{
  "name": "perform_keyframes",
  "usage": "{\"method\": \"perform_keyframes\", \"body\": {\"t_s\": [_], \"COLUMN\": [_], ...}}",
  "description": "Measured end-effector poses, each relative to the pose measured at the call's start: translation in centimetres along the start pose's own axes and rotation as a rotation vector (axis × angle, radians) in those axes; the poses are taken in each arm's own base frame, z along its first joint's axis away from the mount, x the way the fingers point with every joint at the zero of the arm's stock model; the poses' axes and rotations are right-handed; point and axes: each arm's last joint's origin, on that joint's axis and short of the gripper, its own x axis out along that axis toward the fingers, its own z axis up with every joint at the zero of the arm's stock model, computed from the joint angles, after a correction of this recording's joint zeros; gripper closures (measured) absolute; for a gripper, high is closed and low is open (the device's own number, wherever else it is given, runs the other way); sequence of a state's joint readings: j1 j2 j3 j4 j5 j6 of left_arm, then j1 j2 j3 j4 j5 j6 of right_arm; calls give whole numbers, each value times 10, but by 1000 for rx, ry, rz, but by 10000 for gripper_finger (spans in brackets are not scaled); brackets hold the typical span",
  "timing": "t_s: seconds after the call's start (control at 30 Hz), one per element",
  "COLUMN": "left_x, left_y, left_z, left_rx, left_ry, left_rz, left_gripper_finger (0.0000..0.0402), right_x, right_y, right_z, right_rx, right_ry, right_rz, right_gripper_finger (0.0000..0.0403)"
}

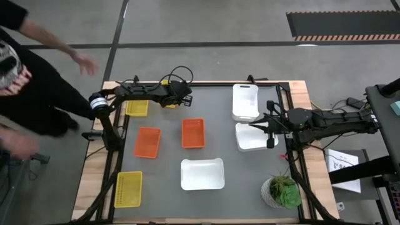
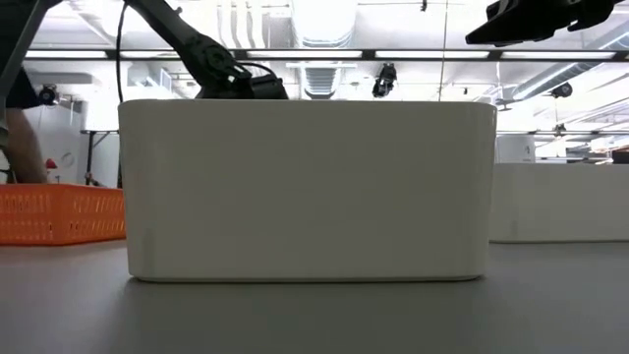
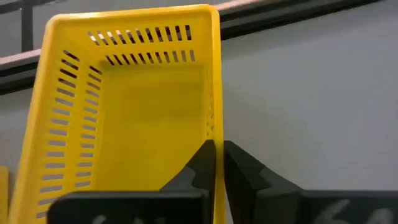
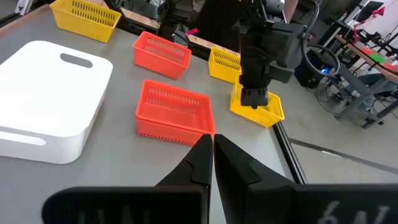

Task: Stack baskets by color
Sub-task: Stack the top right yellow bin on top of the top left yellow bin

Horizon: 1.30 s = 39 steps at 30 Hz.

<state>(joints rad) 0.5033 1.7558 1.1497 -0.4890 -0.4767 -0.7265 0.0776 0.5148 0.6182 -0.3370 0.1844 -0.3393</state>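
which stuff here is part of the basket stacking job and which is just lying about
Part of the job:
- yellow baskets, one gripped at its rim by the left claw
- orange baskets
- white baskets

Just lying about:
- potted plant

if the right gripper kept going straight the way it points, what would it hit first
Probably the nearer orange basket: it sits just ahead of the shut right gripper. Depth is unclear, so it might pass above.

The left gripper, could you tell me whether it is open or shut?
Shut: the left gripper pinches the side wall of a yellow basket, its fingers either side.
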Motion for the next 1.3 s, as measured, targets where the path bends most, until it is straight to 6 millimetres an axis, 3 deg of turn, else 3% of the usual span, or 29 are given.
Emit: {"method": "perform_keyframes", "body": {"t_s": [0.27,0.43,0.83,1.07,1.3], "left_x": [-54,-91,-146,-143,-111], "left_y": [11,34,90,103,97], "left_z": [17,21,9,-4,-19], "left_rx": [13,8,111,150,227], "left_ry": [-119,-153,-93,-49,6], "left_rz": [54,75,253,358,468], "left_gripper_finger": [401,401,401,401,401], "right_x": [0,0,0,0,0], "right_y": [0,0,0,0,0], "right_z": [0,0,-1,-1,-1], "right_rx": [7,14,32,39,54], "right_ry": [3,3,5,5,5], "right_rz": [1,1,2,2,2], "right_gripper_finger": [394,394,394,394,394]}}
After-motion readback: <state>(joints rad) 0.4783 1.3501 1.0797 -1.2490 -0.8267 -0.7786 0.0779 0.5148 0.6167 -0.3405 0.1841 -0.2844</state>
